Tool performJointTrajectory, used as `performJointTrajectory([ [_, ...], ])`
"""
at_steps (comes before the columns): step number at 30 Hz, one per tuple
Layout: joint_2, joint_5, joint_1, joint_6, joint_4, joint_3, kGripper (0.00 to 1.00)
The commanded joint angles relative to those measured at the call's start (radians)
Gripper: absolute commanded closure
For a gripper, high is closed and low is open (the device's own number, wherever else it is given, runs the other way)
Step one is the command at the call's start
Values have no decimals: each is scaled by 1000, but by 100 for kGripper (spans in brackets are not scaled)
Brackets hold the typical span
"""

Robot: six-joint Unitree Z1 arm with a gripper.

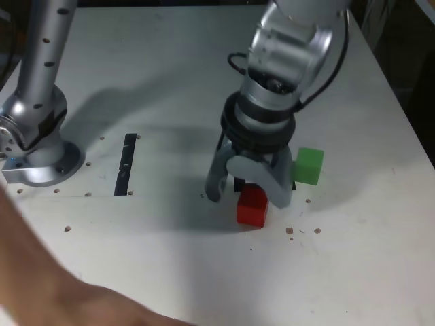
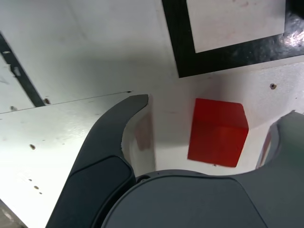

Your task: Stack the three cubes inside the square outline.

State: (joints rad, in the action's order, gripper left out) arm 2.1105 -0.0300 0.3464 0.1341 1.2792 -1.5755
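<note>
The red cube (image 2: 218, 132) sits between the open fingers of the gripper (image 2: 218, 107), with a big gap on one side and a smaller one on the other. In the exterior view, the green cube (image 1: 309, 166) blocks the way just right of the gripper. A person's arm (image 1: 61, 282) fills the bottom left corner. The counter (image 1: 367, 265) has free room at the bottom right.

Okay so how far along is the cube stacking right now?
No stack is visible yet. Nothing is gripped: the gripper is open around the red cube, with gaps on both sides. That cube lies outside the black square outline. The green cube sits apart, to the exterior view's right. The yellow cube isn't visible. Gripping and stacking still look left to do.
</note>
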Motion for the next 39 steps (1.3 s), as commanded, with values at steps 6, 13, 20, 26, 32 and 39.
performJointTrajectory([
  [6,46,9,2,-13,-23,-8,23],
  [13,60,-1,2,-13,-29,-8,31],
  [20,64,-11,-4,-13,-27,-5,37],
  [26,66,-11,-8,-14,-24,-4,44],
  [32,72,-9,-12,-19,-27,-6,62],
  [39,77,-20,-12,-51,-14,-39,67],
])
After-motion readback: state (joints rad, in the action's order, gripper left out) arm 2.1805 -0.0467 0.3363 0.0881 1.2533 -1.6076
